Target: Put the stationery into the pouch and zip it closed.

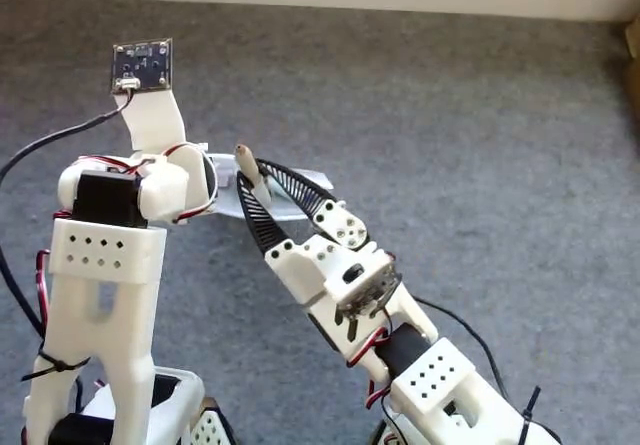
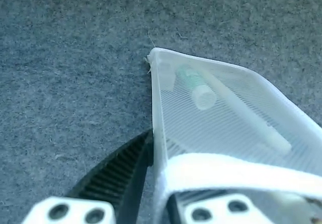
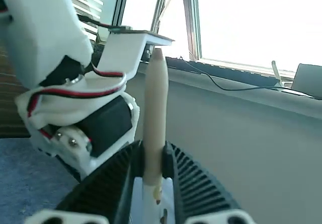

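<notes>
A translucent white mesh pouch (image 2: pixel 226 123) is held up above the grey carpet, with a pale green-and-white tube (image 2: pixel 201 94) inside it. My left gripper (image 2: pixel 156 151) is shut on the pouch's edge near one corner, by the white zipper band (image 2: pixel 226 171). In the high view a bit of the pouch (image 1: pixel 312 179) pokes out beside the left arm's wrist. My right gripper (image 1: pixel 260 190) is shut on a beige pencil (image 1: pixel 248 168), held just above the pouch. In the right wrist view the pencil (image 3: pixel 154 103) stands upright between the black fingers (image 3: pixel 183 176) of the right gripper (image 3: pixel 152 158).
Grey carpet (image 1: pixel 480 125) covers the whole work surface, open to the right and far side. The left arm's wrist (image 3: pixel 60 88) stands close beside the pencil. Its wrist camera board (image 1: pixel 142 66) sticks up at the far left. A wall with windows lies behind.
</notes>
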